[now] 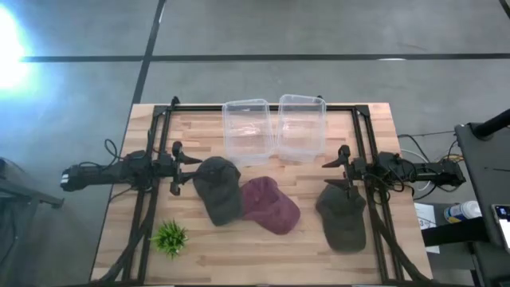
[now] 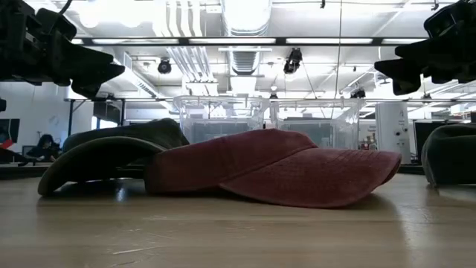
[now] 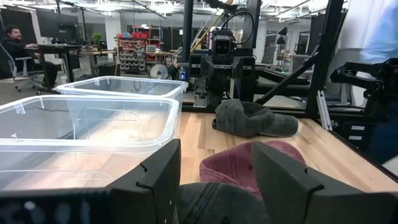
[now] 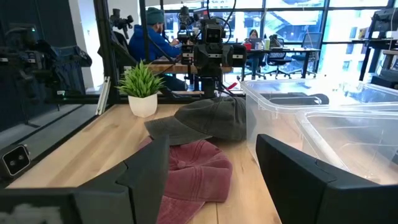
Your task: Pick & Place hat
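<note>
Three caps lie crown-up on the wooden table: a dark green one (image 1: 217,188) at left, a maroon one (image 1: 269,205) in the middle whose edge meets the left cap, and a second dark green one (image 1: 343,214) at right. My left gripper (image 1: 185,168) hovers open just left of the left cap, above the table. My right gripper (image 1: 335,174) is open too, above the right cap's far end. In the left wrist view the left cap (image 3: 214,205) shows between and below the fingers, with the maroon cap (image 3: 249,165) beyond.
Two clear plastic bins (image 1: 247,131) (image 1: 301,126) stand side by side at the table's far edge. A small potted plant (image 1: 170,237) sits near the front left corner. Black frame rails (image 1: 142,207) run along both sides. People sit at desks in the room beyond.
</note>
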You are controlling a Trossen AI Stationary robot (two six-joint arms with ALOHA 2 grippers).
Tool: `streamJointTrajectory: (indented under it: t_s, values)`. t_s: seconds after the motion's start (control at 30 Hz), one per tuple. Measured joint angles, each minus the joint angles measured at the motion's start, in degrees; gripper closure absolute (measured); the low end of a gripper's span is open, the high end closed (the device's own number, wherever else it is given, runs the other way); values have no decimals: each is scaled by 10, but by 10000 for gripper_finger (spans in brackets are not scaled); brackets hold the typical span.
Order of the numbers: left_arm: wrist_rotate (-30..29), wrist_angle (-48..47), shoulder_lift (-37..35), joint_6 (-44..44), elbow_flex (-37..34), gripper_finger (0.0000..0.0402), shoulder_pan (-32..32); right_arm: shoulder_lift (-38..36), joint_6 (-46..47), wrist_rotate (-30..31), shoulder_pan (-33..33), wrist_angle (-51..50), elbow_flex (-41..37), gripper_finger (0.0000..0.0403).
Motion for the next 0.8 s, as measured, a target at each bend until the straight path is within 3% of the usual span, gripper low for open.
streamJointTrajectory:
  t_s: [0.3, 0.6, 0.8]
  values:
    - [0, 0, 0, 0, 0, 211, 0, 0, 16, -1, 0, 0, 0, 165]
    - [0, 0, 0, 0, 0, 211, 0, 0, 558, -5, 0, 0, 0, 165]
    - [0, 0, 0, 0, 0, 211, 0, 8, 655, 74, 0, 10, 0, 165]
